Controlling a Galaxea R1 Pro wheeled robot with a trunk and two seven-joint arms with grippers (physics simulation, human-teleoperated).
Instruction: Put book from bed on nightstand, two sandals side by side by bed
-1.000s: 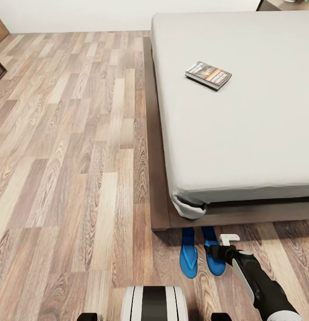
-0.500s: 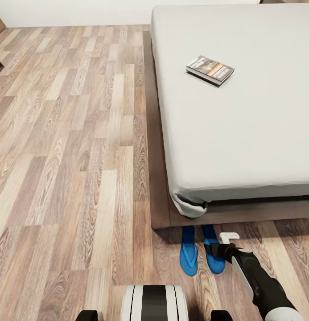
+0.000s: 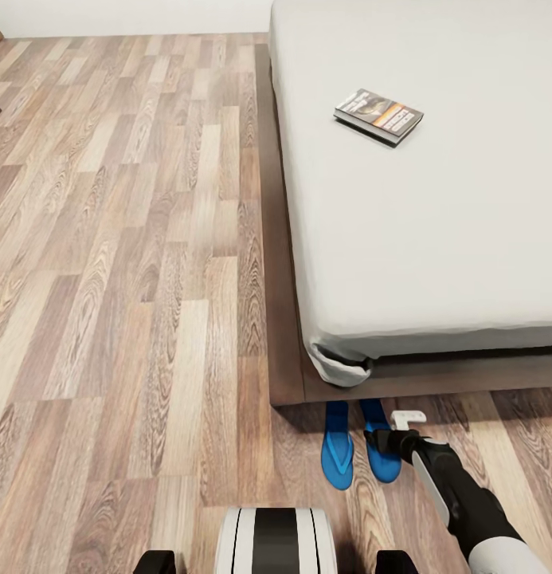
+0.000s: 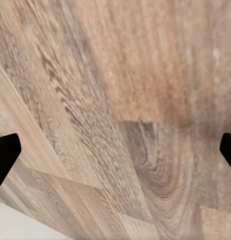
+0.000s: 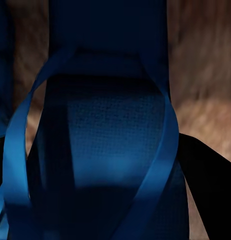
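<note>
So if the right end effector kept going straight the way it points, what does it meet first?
The blue sandal: the right end effector points at its strap and sole from very close. Whether it already touches is unclear.

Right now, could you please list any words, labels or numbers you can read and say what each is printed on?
Book on the bed: white lettering on its cover, too small and blurred to read.
No other text shows on the sandals, the floor or the right gripper.
</note>
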